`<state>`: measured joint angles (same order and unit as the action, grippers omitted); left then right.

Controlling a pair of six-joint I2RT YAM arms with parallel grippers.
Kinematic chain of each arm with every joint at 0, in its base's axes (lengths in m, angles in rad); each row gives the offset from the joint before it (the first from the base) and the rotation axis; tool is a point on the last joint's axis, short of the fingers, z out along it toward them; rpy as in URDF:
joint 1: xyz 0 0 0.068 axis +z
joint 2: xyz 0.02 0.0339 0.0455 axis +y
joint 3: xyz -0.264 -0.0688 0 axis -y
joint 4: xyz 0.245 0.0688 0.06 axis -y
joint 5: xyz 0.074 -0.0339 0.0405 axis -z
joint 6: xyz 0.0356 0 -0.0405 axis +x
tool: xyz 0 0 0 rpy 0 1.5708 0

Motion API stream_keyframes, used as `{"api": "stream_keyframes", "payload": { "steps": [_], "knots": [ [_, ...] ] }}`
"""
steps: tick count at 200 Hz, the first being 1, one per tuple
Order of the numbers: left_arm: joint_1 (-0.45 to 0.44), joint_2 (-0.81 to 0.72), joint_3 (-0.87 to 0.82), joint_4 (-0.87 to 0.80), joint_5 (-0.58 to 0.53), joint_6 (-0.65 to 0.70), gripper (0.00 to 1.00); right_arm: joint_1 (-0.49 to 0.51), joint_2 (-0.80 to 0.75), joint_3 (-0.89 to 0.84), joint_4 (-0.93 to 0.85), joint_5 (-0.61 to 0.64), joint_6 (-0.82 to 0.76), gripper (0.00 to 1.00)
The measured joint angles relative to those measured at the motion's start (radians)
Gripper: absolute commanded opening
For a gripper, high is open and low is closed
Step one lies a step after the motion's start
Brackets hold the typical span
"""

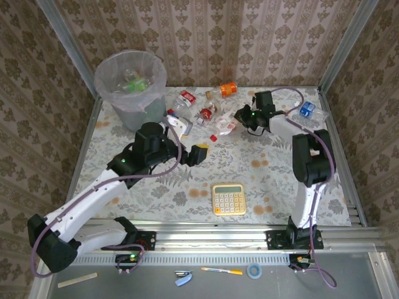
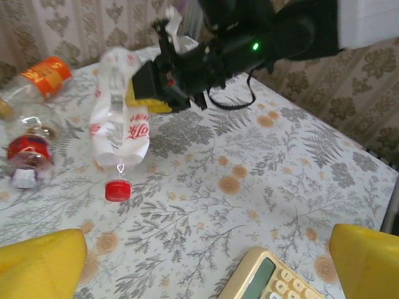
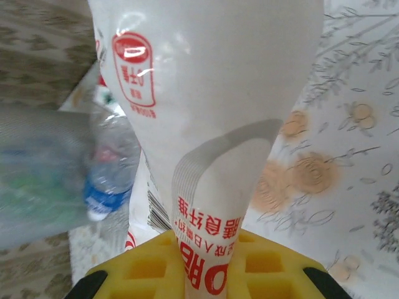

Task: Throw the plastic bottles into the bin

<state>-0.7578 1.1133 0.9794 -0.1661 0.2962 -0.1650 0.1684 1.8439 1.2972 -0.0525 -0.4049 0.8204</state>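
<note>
White-labelled crushed plastic bottle (image 3: pixel 206 93), red lettering

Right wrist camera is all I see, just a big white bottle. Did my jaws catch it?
Observer: Yes. The right jaws are shut on the white bottle, red cap at its low end.
Operator: Where's the bin?
Observer: The bin stands at the far left corner of the table, bottles already inside.
Operator: And the other arm?
Observer: The left jaws hang open near that red cap.
</note>
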Motion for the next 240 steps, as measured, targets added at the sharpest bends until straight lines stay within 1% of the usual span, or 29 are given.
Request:
{"api": "stream_keyframes", "payload": {
  "steps": [26, 46, 66, 111, 146, 170, 202, 240],
  "knots": [
    [0.063, 0.09, 0.0, 0.039, 0.127, -0.029, 0.94, 0.006, -0.14, -0.092, 0.047, -0.041, -0.014, 0.12],
    [0.108, 0.157, 0.006, 0.05, 0.191, -0.045, 0.92, 0.033, -0.228, -0.153, 0.065, -0.061, -0.041, 0.12],
    [0.122, 0.202, 0.017, 0.055, 0.24, -0.051, 0.84, 0.076, -0.297, -0.203, 0.07, -0.076, -0.072, 0.12],
    [0.159, 0.258, 0.049, 0.09, 0.336, -0.052, 0.8, 0.185, -0.399, -0.254, 0.072, -0.105, -0.131, 0.13],
    [0.185, 0.284, 0.054, 0.095, 0.373, -0.051, 0.72, 0.267, -0.439, -0.256, 0.072, -0.121, -0.172, 0.13],
    [0.209, 0.286, 0.053, 0.097, 0.393, -0.053, 0.61, 0.291, -0.467, -0.256, 0.072, -0.131, -0.187, 0.13],
    [0.222, 0.283, 0.048, 0.115, 0.423, -0.055, 0.42, 0.298, -0.468, -0.256, 0.07, -0.13, -0.199, 0.13],
    [0.226, 0.26, 0.017, 0.137, 0.433, -0.079, 0.25, 0.31, -0.463, -0.256, 0.071, -0.131, -0.213, 0.15]
  ]
}}
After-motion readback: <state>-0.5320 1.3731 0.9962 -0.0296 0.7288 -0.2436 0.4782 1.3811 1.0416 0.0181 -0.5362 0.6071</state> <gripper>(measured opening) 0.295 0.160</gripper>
